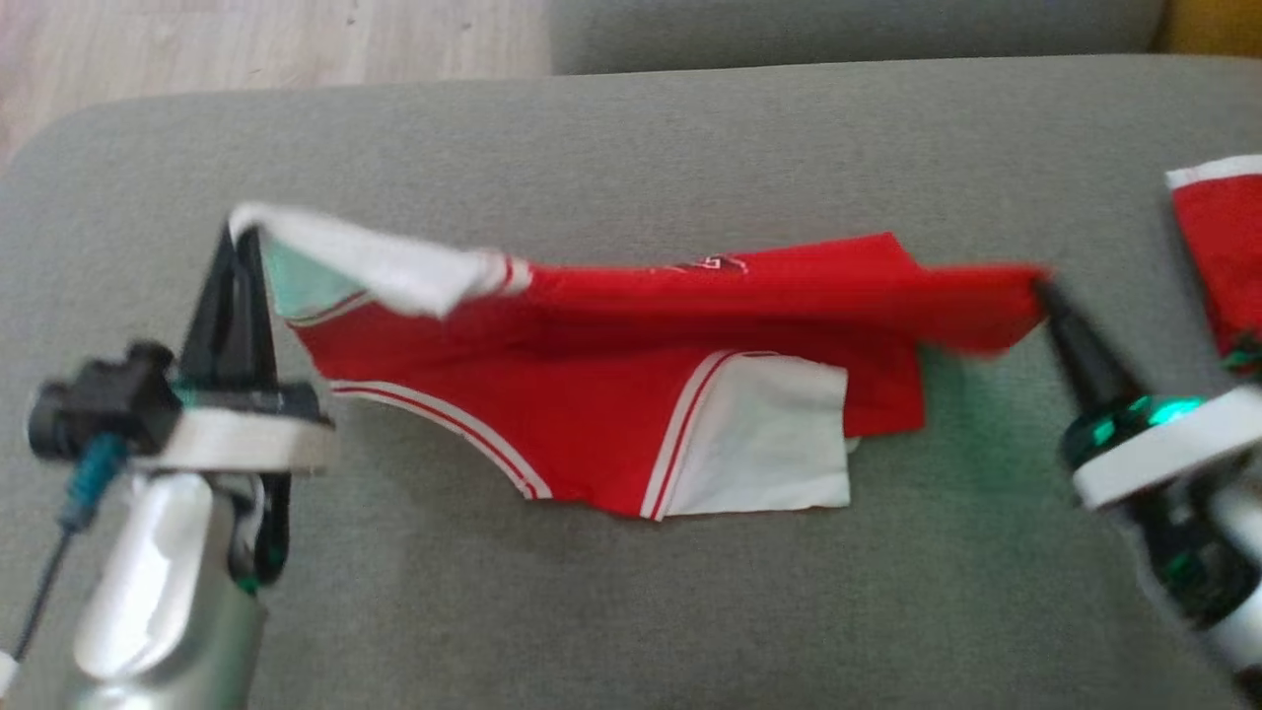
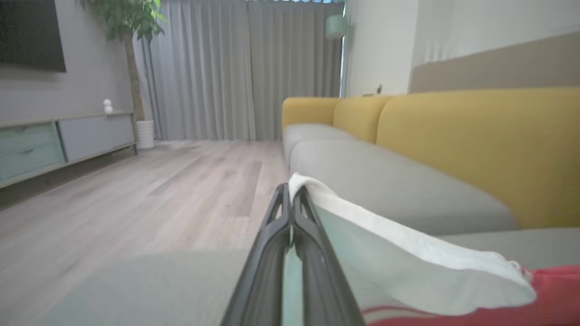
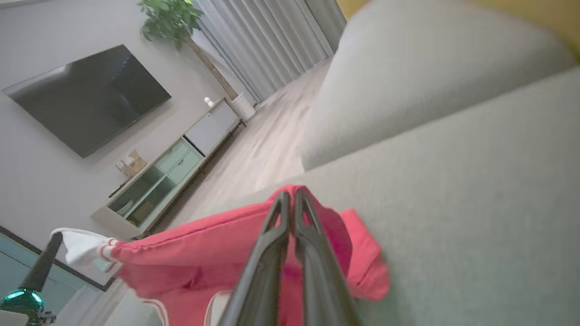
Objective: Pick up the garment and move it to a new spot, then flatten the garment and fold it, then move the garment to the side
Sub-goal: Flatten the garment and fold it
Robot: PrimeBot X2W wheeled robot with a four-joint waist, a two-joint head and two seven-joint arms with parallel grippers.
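I hold the garment (image 1: 611,394) stretched over the middle of the grey cushion (image 1: 631,611), its top edge lifted and its lower hem lying on the cushion. My left gripper (image 1: 243,237) is pinched tight on the white corner near the cushion's left end. My right gripper (image 1: 1041,288) is pinched on the red corner near its right end. Bare cushion lies in front and behind. Another red cloth (image 1: 1223,256) sits at the cushion's right edge.
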